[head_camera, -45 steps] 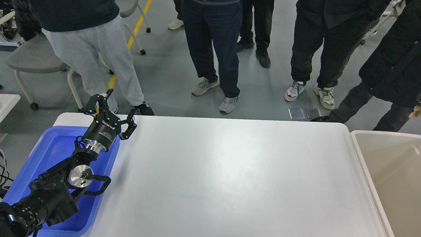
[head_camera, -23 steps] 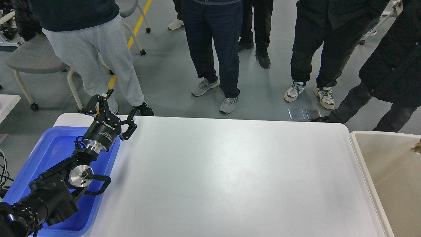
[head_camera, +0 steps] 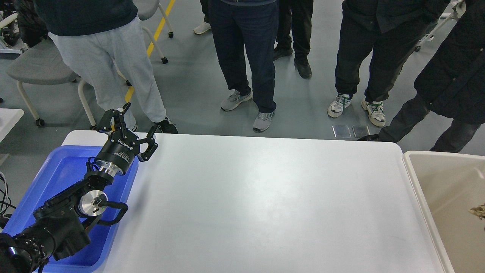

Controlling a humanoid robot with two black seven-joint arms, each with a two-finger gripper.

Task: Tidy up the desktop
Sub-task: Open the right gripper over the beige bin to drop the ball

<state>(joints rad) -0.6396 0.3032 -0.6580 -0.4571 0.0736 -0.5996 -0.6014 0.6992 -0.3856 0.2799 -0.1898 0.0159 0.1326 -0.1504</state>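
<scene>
The desktop (head_camera: 265, 204) is a large white tabletop with rounded corners, and nothing lies on its bare surface. My left gripper (head_camera: 130, 123) is open and empty, raised over the table's far left corner, above the far edge of the blue plastic tray (head_camera: 57, 178). My left arm comes in from the lower left over that tray. A small tan object (head_camera: 478, 211) is inside the beige plastic bin (head_camera: 420, 189) at the right edge of the view. My right gripper is out of view.
Several people stand on the grey floor beyond the table's far edge. Grey chairs (head_camera: 41, 68) on castors stand at the far left. Two small clear plates (head_camera: 350, 131) lie on the floor. Another white table corner (head_camera: 9, 117) shows at the left.
A small tan object at the right edge has dropped from above the beige bin down into it. My left arm and gripper have not moved.
</scene>
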